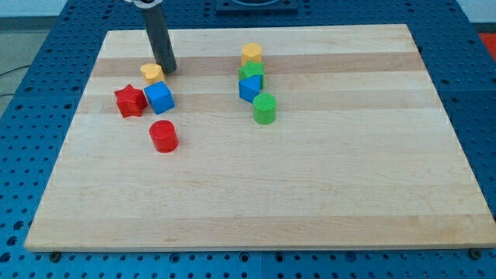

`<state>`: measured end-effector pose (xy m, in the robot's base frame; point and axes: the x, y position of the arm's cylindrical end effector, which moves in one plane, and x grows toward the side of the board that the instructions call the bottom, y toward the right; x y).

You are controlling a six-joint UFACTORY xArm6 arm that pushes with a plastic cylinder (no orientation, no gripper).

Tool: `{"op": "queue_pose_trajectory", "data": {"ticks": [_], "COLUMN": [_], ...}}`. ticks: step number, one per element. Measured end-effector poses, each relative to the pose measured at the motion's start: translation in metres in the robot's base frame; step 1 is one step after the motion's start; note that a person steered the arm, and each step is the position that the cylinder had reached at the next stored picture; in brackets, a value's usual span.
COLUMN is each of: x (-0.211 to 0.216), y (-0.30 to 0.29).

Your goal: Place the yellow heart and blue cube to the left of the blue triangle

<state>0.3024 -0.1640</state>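
No fingers show: the rod's tip (167,70) touches the yellow heart (152,73) from the right, above the blue cube (160,98); the blue triangle (249,87) lies near the middle of the worktop (325,178).

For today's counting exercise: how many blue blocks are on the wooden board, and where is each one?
2. The blue cube sits at the view's left, between the red star and the yellow heart. The blue triangle sits mid-column near the centre, below a green block. None appears hidden.
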Motion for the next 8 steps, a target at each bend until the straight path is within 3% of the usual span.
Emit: {"op": "queue_pose_trajectory", "data": {"ticks": [2, 4, 5, 8], "x": [-0.003, 0.015, -0.013, 0.058], "y": [-0.045, 0.003, -0.043, -0.016]}}
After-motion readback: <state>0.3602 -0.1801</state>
